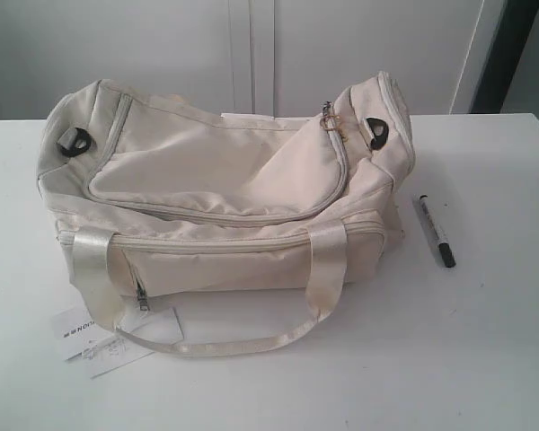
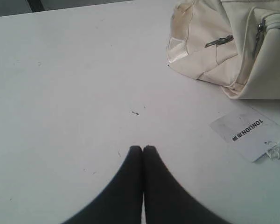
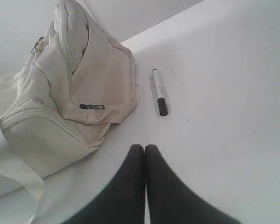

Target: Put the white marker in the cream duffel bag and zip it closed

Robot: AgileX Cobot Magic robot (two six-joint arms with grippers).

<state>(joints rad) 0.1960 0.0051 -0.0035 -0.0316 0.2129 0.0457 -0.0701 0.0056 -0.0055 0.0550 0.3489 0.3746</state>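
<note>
The cream duffel bag [image 1: 225, 193] lies across the middle of the white table [image 1: 485, 359], its curved top zipper shut with the gold charm [image 1: 331, 117] at the right end. Just right of the bag lies the white marker [image 1: 434, 230], flat on the table, black cap toward the front edge. Neither gripper shows in the exterior view. In the left wrist view my left gripper [image 2: 143, 148] is shut and empty over bare table, apart from the bag's end [image 2: 233, 46]. My right gripper [image 3: 145, 147] is shut and empty, a short way from the marker [image 3: 159, 91] and the bag [image 3: 70, 102].
A white paper tag [image 1: 94, 334] lies at the bag's front left corner, also seen in the left wrist view as the tag [image 2: 249, 135]. A strap handle [image 1: 242, 343] loops onto the table in front of the bag. A white wall stands behind the table.
</note>
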